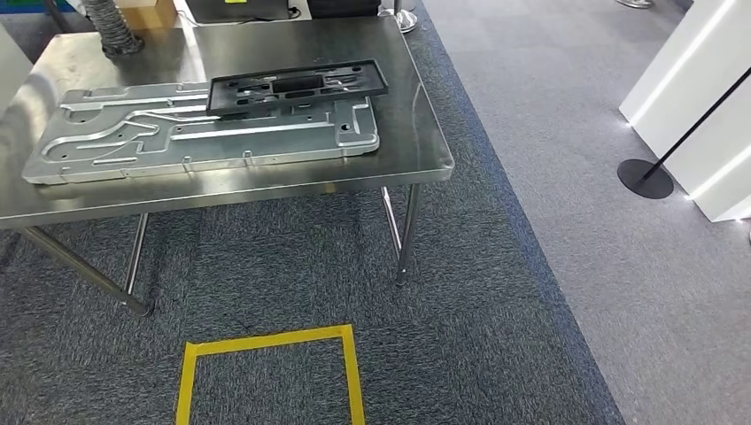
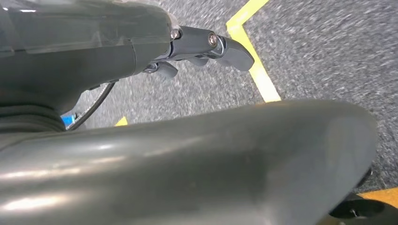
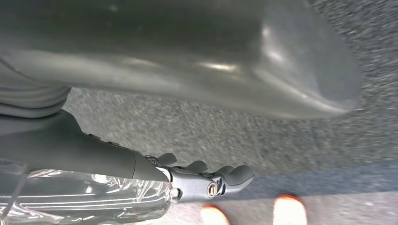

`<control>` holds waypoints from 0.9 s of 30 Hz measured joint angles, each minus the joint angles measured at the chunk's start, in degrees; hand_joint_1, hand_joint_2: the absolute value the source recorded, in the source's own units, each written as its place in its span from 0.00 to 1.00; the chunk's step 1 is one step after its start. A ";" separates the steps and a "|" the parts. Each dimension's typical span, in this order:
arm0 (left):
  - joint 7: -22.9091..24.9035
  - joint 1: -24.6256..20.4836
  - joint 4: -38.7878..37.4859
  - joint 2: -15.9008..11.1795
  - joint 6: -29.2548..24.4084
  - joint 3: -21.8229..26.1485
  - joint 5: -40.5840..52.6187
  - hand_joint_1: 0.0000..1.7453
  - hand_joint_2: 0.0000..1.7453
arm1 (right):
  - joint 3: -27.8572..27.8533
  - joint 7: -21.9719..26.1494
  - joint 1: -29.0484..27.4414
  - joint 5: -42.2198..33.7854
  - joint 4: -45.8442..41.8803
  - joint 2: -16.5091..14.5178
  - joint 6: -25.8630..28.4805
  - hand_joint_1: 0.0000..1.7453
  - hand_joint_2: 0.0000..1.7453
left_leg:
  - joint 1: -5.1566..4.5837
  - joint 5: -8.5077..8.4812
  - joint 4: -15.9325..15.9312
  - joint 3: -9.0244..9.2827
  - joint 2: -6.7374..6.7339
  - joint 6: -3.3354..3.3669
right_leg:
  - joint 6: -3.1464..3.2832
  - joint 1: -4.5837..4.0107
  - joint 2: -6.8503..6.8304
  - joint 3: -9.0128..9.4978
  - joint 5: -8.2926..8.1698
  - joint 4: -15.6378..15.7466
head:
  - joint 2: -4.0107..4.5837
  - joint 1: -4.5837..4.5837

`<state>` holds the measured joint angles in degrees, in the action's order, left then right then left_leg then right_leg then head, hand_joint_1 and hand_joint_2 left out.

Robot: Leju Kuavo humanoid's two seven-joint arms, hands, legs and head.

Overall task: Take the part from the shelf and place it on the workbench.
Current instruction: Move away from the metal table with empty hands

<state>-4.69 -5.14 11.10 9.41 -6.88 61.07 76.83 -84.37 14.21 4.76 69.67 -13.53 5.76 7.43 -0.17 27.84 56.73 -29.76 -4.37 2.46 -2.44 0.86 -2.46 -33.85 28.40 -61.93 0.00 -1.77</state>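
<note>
Black part point(image 1: 297, 87), a flat frame-like panel, lies on the large grey metal plate point(image 1: 177, 137) atop the steel surface point(image 1: 416, 106). Yellow tape square point(image 1: 266, 372) marks the carpet point(image 1: 478, 310). Left robot hand point(image 2: 206, 47) and right robot hand point(image 3: 206, 180) hang with fingers apart, holding nothing.

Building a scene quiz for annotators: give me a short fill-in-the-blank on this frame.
1. The black part lies on top of the ___ plate.
2. Both rest on the steel ___.
3. The tape square on the carpet is ___.
4. The left hand and the right hand hold ___.

Missing: silver; table; yellow; nothing
</note>
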 joint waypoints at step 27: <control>0.62 0.29 0.00 -0.10 0.46 -0.16 -0.92 0.00 0.00 | 0.46 -2.12 0.44 1.68 0.67 -1.44 0.28 0.00 0.00 | 0.28 -0.09 0.80 -0.28 4.60 0.40 | -0.80 0.19 2.80 -6.09 5.81 -11.88 | 0.00 0.00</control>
<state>-4.07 -4.85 11.10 9.31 -6.42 60.90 75.91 -83.90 12.09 5.19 71.35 -12.86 4.32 7.70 0.11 27.75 57.53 -30.04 0.23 2.86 -3.24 1.05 0.34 -39.94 34.20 -73.81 0.00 -1.77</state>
